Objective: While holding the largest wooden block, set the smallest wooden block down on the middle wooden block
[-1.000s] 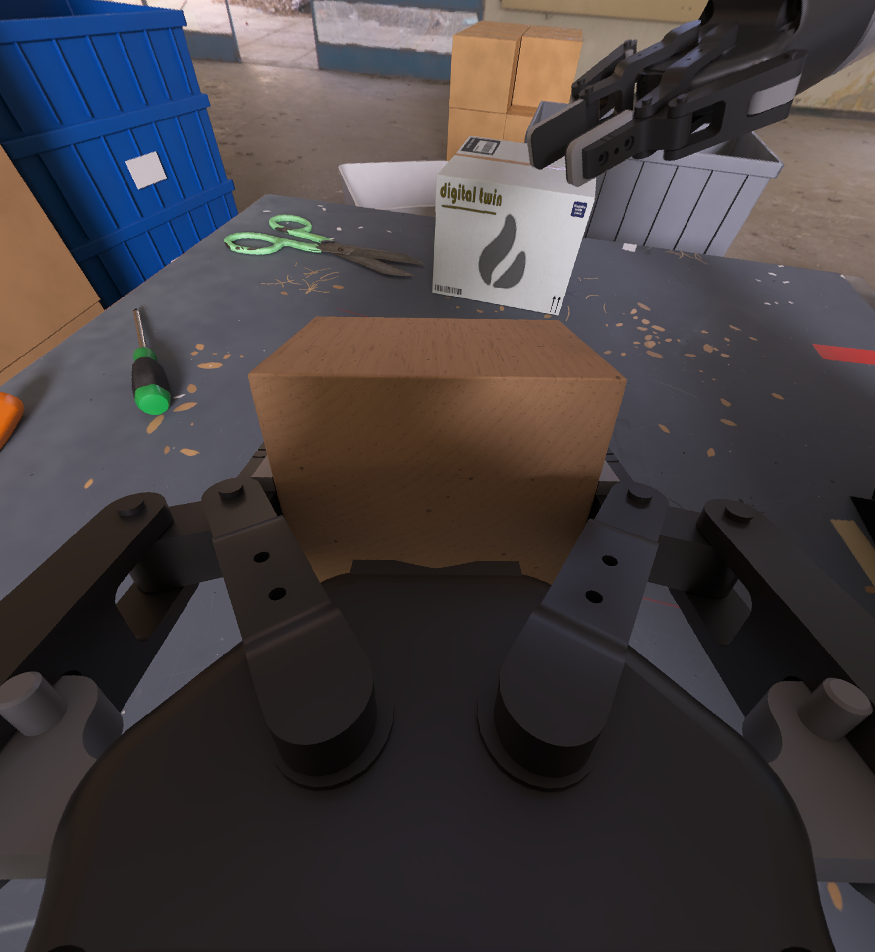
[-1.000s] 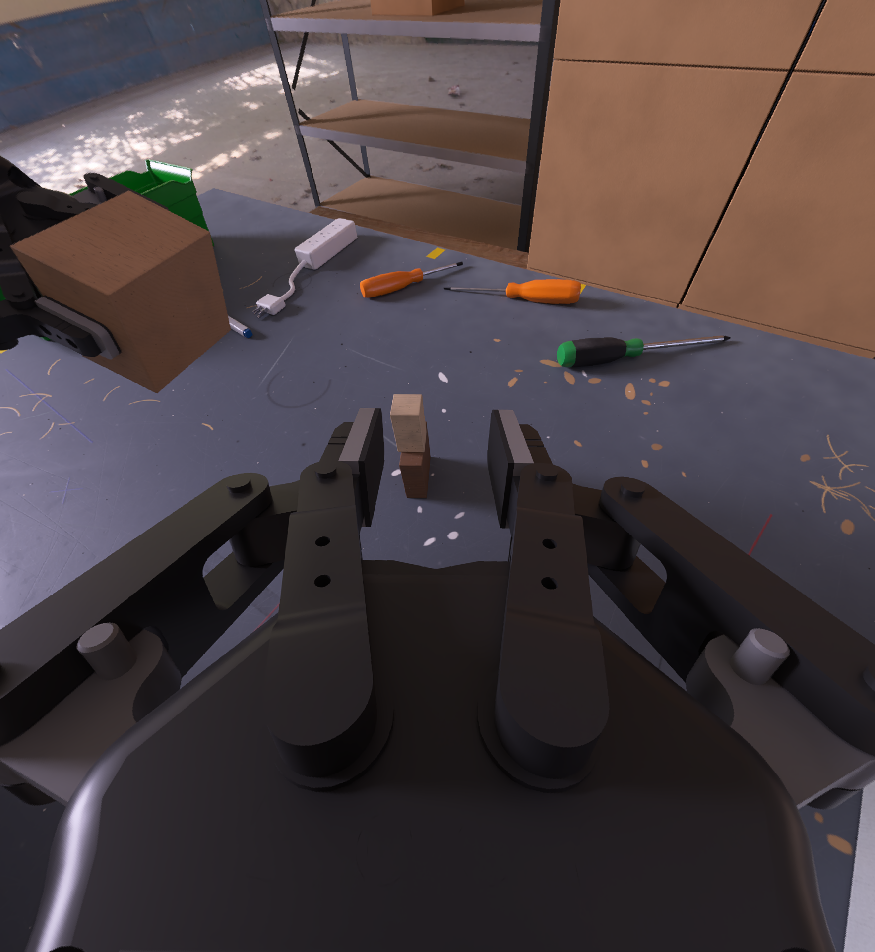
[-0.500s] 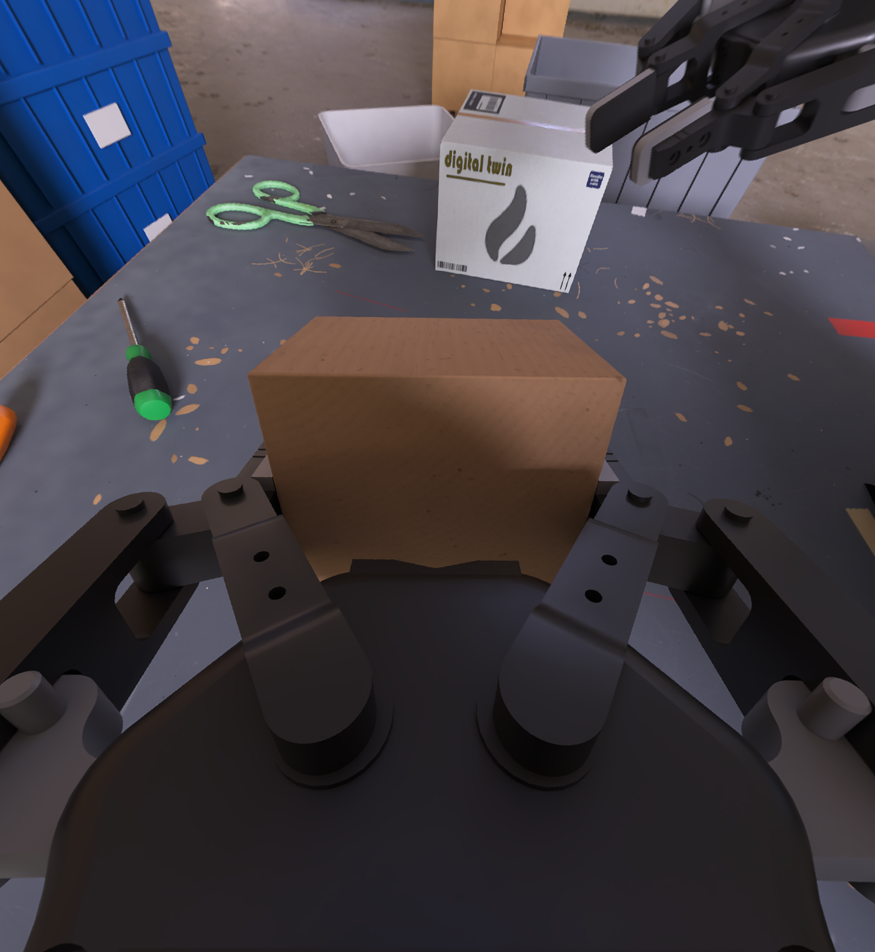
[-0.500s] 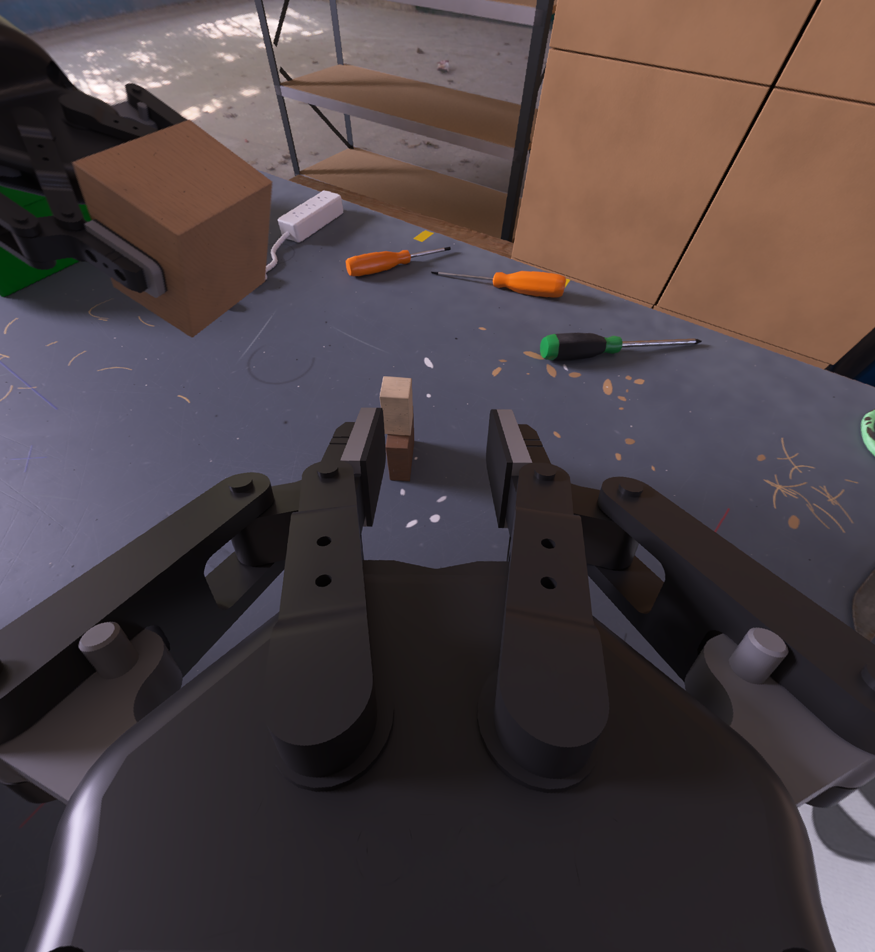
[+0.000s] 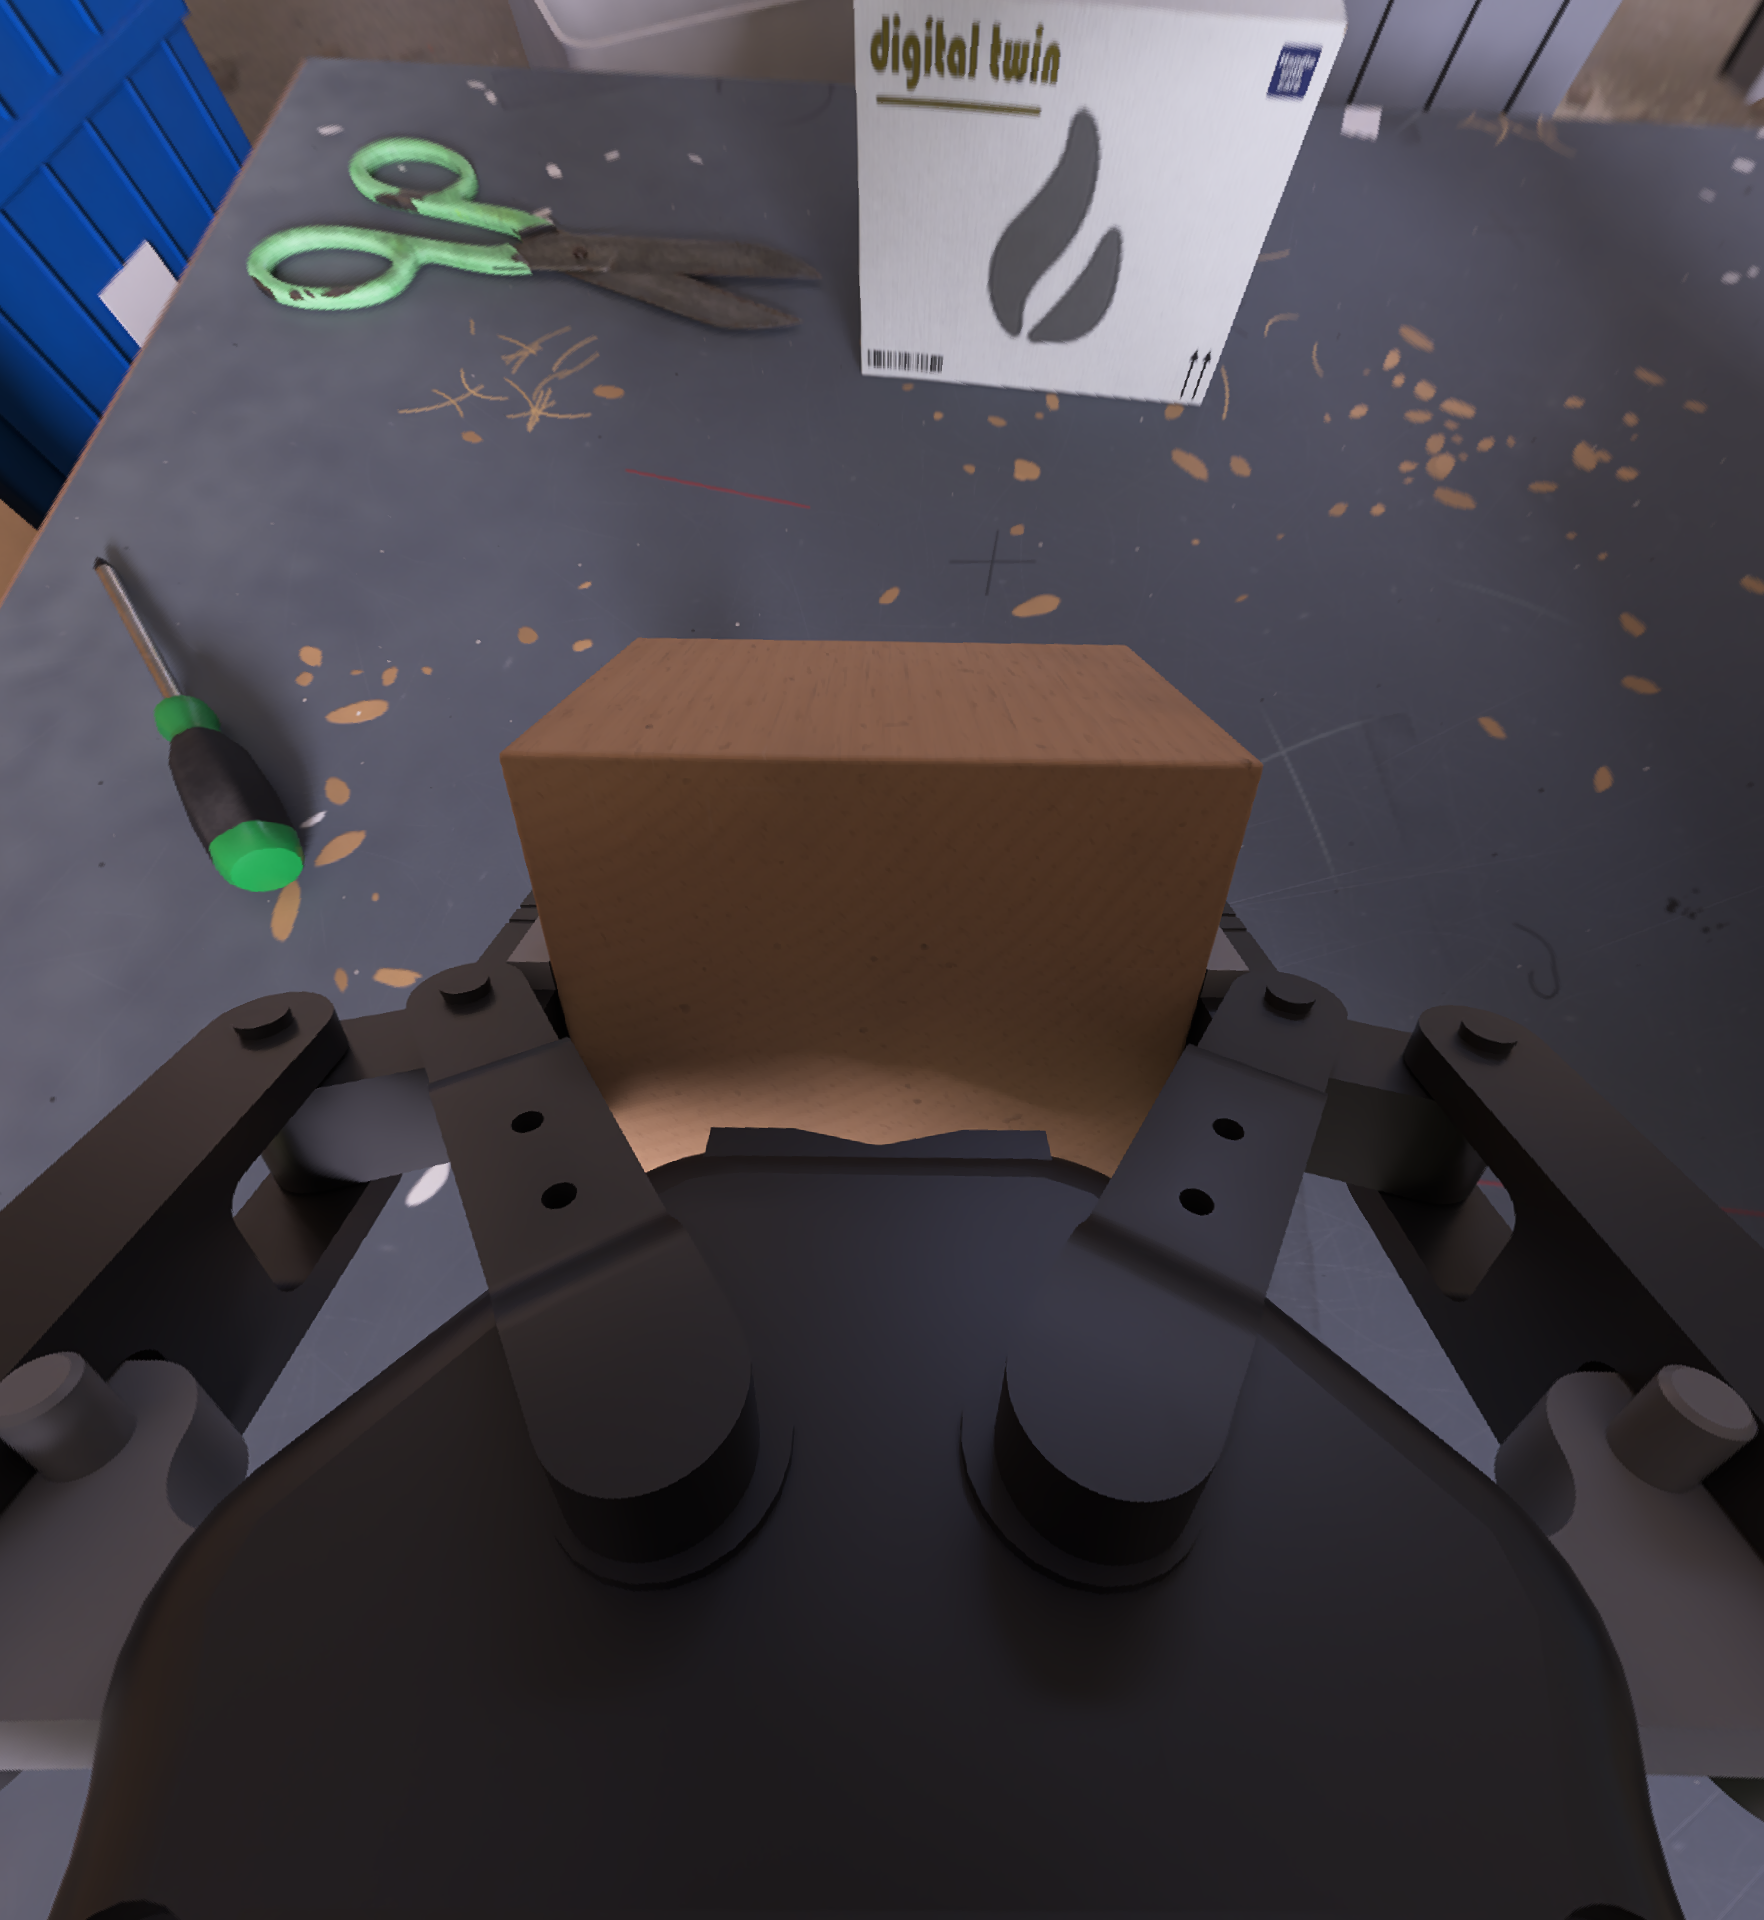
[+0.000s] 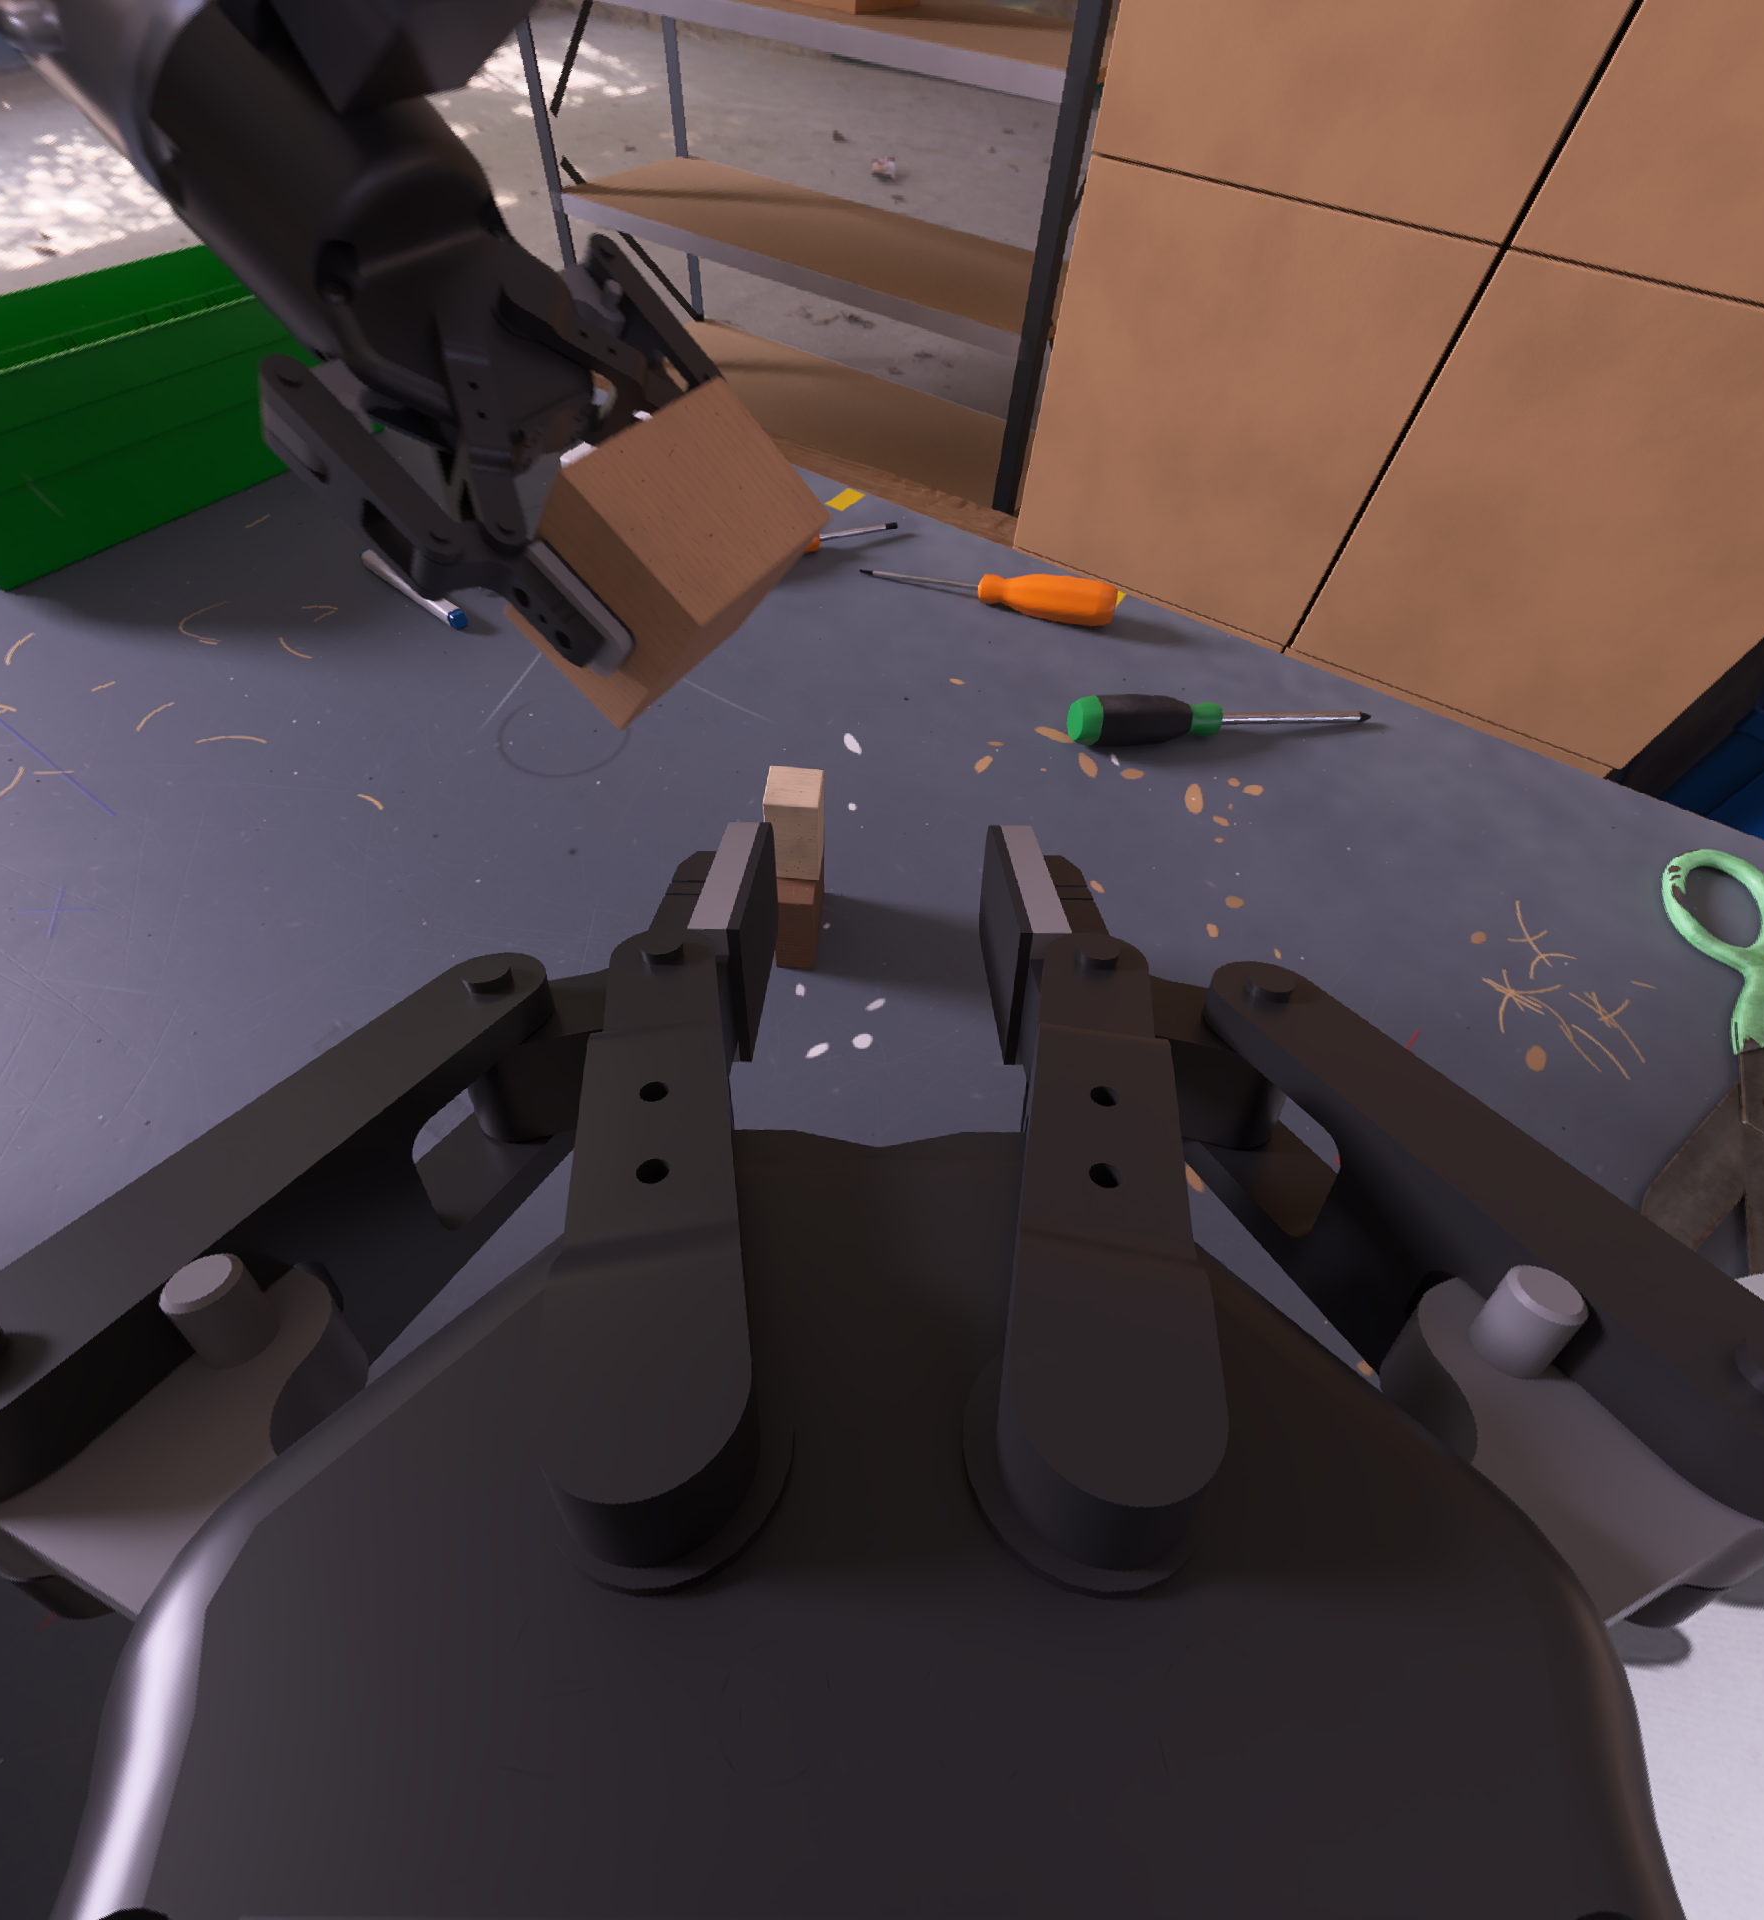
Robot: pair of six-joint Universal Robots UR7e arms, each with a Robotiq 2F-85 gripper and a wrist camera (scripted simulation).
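Observation:
My left gripper (image 5: 878, 935) is shut on the largest wooden block (image 5: 878, 831), a brown cube held above the grey table. The right wrist view shows that block (image 6: 670, 551) tilted in the air at upper left. The smallest block (image 6: 793, 821), pale wood, stands on the darker middle block (image 6: 798, 923) on the table. My right gripper (image 6: 873, 914) is open and empty. It is drawn back from the stack, and its left fingertip (image 6: 738, 904) overlaps the stack in view.
A white printed carton (image 5: 1075, 197) and green-handled scissors (image 5: 504, 249) lie at the far side of the table (image 5: 1480, 727). A green-and-black screwdriver (image 6: 1169, 719) and an orange screwdriver (image 6: 1044, 598) lie beyond the stack. Cardboard panels (image 6: 1429, 364), a shelf rack and a green crate (image 6: 78, 416) border the table.
My left gripper has carried the large block nearer the stack and tilted downward. My right gripper has pulled back and turned right, staying open. The small stack has not moved.

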